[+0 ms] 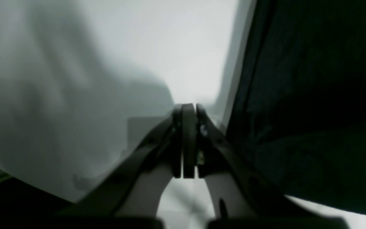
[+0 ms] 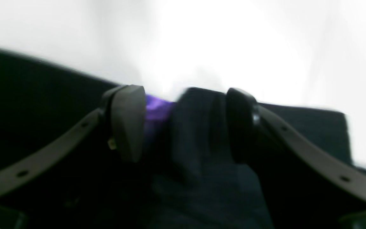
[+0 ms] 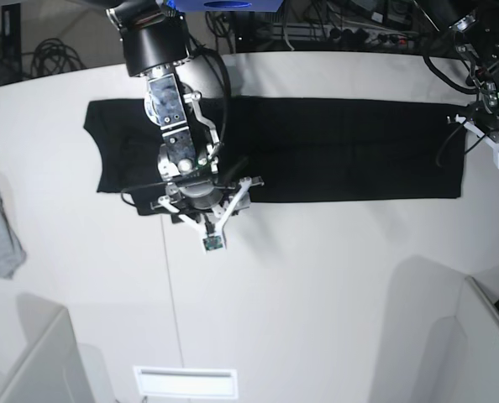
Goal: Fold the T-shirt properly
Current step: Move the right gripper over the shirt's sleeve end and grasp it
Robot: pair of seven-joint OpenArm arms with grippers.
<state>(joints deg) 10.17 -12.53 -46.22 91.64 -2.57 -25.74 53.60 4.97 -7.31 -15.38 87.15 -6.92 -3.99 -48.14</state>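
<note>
The T-shirt (image 3: 333, 151) is lying across the far part of the white tabletop (image 3: 317, 285) as a long, narrow black band, so it looks as if the lengthwise folding is done and the crosswise folds into a compact stack are remaining. The right hand (image 3: 206, 214) is hovering wide apart over the band's near edge toward one end, straddling a bunched bit of cloth with some purple print showing, gripping nothing yet. The left hand (image 1: 189, 140) is sitting pinched fully together and empty just beside the opposite end.
</note>
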